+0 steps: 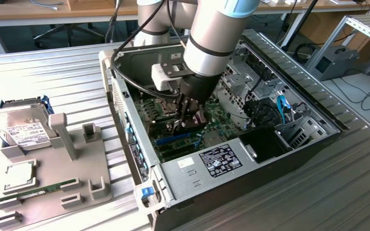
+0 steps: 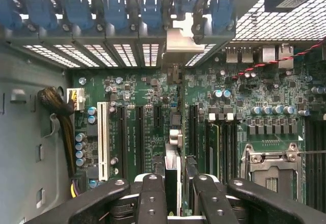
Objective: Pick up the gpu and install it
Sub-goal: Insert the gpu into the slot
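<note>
My gripper [image 1: 188, 122] is down inside the open computer case [image 1: 236, 163], over the green motherboard [image 1: 172, 140]. It is shut on the gpu [image 1: 165, 109], a thin card held upright on its edge. In the wrist view the gpu [image 2: 174, 137] runs edge-on from between my black fingers [image 2: 152, 193] toward the case's rear wall. Its silver bracket [image 2: 179, 39] sits at the rear slot openings. The card stands in line with the black expansion slots on the motherboard [image 2: 142, 112]. Whether its lower edge is in a slot is hidden by the card itself.
A grey parts holder [image 1: 50, 192] lies at the exterior view's left. It carries a silver hard drive [image 1: 18, 127], a CPU [image 1: 18, 173] and a green RAM stick [image 1: 37, 190]. Cables and a drive cage [image 1: 281, 115] crowd the case's far side. A cable bundle [image 2: 58, 107] hangs beside the white slot.
</note>
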You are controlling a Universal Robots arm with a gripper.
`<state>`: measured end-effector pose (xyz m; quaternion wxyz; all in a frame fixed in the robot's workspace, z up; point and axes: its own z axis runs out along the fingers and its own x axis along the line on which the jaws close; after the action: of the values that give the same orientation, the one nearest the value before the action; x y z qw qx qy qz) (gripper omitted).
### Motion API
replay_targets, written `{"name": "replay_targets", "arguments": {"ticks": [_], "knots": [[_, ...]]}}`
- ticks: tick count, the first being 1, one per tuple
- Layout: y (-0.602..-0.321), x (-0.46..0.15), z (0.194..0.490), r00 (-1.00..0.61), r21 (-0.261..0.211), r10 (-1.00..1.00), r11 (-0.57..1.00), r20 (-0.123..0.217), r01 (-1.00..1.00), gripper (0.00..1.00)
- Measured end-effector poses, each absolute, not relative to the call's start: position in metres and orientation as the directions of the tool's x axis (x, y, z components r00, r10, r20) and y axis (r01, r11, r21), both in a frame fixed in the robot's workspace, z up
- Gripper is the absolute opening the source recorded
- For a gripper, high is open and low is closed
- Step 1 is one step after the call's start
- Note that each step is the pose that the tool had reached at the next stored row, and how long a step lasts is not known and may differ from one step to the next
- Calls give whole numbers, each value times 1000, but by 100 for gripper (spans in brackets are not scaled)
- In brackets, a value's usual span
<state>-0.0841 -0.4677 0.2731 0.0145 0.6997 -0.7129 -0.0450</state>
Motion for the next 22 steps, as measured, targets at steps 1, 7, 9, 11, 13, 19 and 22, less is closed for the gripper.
{"name": "replay_targets", "arguments": {"ticks": [1,7,9,11,13,19,22], "knots": [[-467,-84,272,-22,84,-999,18,-42,-996,26],[-467,-86,271,-25,84,-999,22,-39,-996,26],[-464,-87,270,-26,83,-999,23,-30,-996,26],[-464,-92,266,-26,83,-999,24,-23,-996,26],[-463,-93,267,-24,78,-1000,23,-20,-997,26],[-460,-93,265,-21,78,-1000,20,-20,-997,26],[-461,-96,266,-19,77,-1000,17,-20,-997,26]]}}
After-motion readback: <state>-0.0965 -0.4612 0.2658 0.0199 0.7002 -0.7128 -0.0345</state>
